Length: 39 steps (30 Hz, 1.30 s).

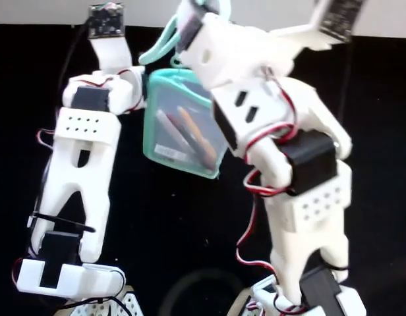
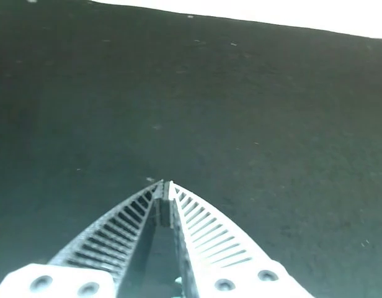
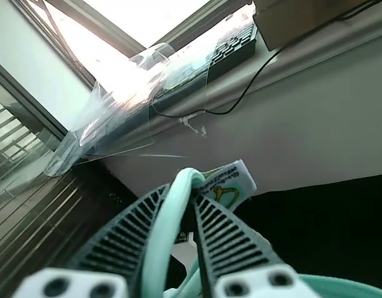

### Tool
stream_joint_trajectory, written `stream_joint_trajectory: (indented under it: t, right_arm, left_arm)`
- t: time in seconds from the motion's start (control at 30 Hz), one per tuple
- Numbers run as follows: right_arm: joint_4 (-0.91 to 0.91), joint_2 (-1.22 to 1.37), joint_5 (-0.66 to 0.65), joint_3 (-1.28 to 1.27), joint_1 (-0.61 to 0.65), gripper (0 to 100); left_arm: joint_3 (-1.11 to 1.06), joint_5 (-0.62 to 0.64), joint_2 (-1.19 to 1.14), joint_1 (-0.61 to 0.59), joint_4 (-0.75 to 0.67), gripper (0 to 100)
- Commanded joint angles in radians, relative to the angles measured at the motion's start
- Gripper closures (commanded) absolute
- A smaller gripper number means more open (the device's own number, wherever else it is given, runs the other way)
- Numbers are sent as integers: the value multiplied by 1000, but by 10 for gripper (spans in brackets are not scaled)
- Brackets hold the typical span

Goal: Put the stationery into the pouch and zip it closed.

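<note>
A teal-edged clear pouch [image 1: 183, 125] hangs in the air between the two arms, well above the black table [image 1: 190, 230]. Several pens [image 1: 190, 135] lie inside it, orange and pale ones. My right gripper [image 3: 190, 189] is shut on the pouch's teal strap [image 3: 172, 211], with a small printed tag [image 3: 228, 183] just beyond the fingertips. In the high view the right gripper [image 1: 190, 23] sits above the pouch, where the strap [image 1: 160, 43] loops out. My left gripper [image 1: 142, 91] is at the pouch's upper left corner. Its fingers [image 2: 197, 217] are shut, with a sliver of teal deep between them.
Dark bare table [image 2: 240, 93] lies below the left gripper. A faint round ring [image 1: 196, 289] sits near the front edge between the arm bases. Beyond the table, the right wrist view shows a pale wall [image 3: 315, 130], a keyboard on a ledge [image 3: 231, 46] and a window.
</note>
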State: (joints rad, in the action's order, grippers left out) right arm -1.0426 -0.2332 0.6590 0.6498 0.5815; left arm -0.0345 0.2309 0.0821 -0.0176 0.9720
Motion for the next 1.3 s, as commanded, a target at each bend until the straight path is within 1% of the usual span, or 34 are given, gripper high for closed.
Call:
stream_joint_trajectory:
  t: [0.0, 0.27, 0.47, 0.57, 0.73, 1.0, 1.17, 1.27]
  right_arm:
    - [27, 19, -14, 45, 41, 991]
    - [-16, 30, -15, 56, 87, 991]
    - [-82, 36, -15, 186, 87, 991]
    - [-124, 36, -15, 223, 87, 991]
    - [-130, 38, -15, 228, 87, 991]
    - [-134, 39, -15, 226, 90, 991]
    - [-203, 39, -9, 226, 91, 991]
    - [-237, 39, -8, 226, 93, 991]
  left_arm:
    - [4, -2, 42, -28, 5, 993]
    - [4, -2, 44, -68, 5, 993]
    - [4, -2, 45, -71, 5, 993]
    - [15, -2, 48, -101, 2, 993]
    - [7, -2, 48, -148, 3, 993]
    - [5, -2, 48, -148, 5, 993]
    - [8, -2, 50, -150, 5, 990]
    - [18, -2, 50, -176, 5, 990]
